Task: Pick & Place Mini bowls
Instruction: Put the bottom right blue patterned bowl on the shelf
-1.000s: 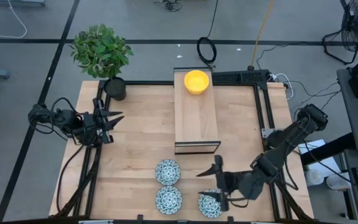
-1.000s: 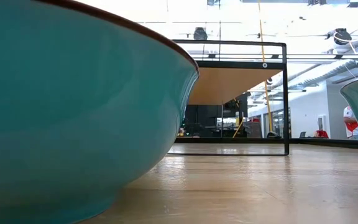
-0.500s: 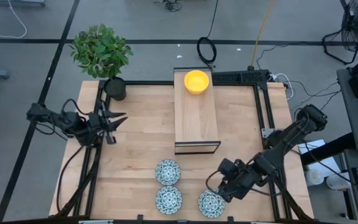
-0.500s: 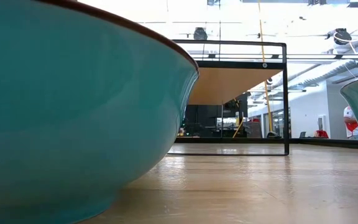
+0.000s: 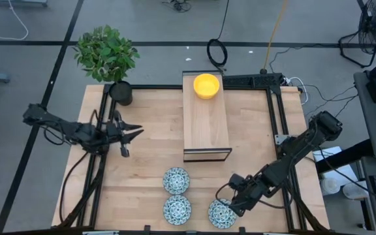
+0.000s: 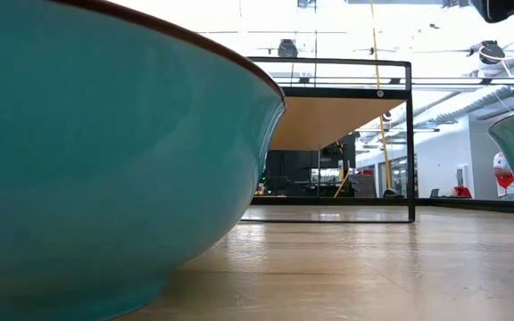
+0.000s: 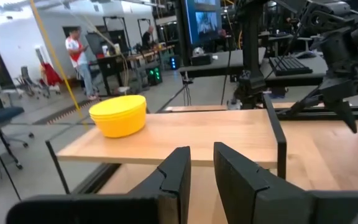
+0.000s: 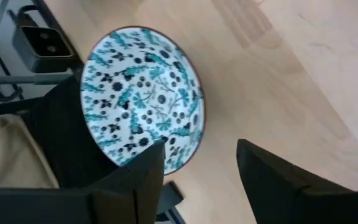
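The right end effector point(image 5: 224, 203) sits low in the frame, right above one patterned bowl point(image 5: 220, 214), with its fingers point(image 8: 272, 180) partly open and holding nothing. Two more patterned bowls point(image 5: 176, 181) sit to its left on the worktop point(image 5: 149, 130). The yellow bowls point(image 5: 206, 85) sit stacked on the shelf point(image 5: 206, 124) at the top middle. The left end effector point(image 5: 134, 132) moves at the left, fingers point(image 7: 176, 174) close together with a small gap, empty.

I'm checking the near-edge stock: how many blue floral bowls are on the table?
3 floral bowls: one in front of the raised wooden shelf, one nearer the table edge, one to its right, under the right gripper.
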Robot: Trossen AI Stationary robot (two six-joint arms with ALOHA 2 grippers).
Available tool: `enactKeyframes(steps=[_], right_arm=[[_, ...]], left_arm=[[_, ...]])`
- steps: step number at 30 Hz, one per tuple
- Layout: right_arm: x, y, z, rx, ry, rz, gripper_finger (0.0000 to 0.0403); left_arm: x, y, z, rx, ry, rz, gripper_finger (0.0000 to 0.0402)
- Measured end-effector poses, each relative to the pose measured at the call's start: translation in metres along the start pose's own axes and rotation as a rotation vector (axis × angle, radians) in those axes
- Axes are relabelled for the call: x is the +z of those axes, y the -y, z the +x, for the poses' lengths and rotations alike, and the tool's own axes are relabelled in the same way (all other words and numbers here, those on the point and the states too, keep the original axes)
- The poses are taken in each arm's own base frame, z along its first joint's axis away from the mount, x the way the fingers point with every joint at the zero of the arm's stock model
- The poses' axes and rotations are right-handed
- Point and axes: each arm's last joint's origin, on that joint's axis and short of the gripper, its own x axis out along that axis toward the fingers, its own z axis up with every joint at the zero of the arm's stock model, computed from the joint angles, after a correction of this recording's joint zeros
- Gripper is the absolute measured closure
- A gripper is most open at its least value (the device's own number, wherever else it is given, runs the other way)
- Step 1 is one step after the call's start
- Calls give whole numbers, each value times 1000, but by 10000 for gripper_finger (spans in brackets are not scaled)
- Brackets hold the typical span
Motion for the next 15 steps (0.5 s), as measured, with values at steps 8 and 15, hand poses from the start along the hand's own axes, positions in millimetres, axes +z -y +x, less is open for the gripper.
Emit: enactKeyframes(steps=[8, 15], right_arm=[[-7, 11, 13, 27, -9, -20, 218], [-12, 13, 21, 101, 2, -25, 218]], left_arm=[[-4, 14, 17, -4, -15, -19, 325], [-8, 23, 27, -7, -19, -15, 325]])
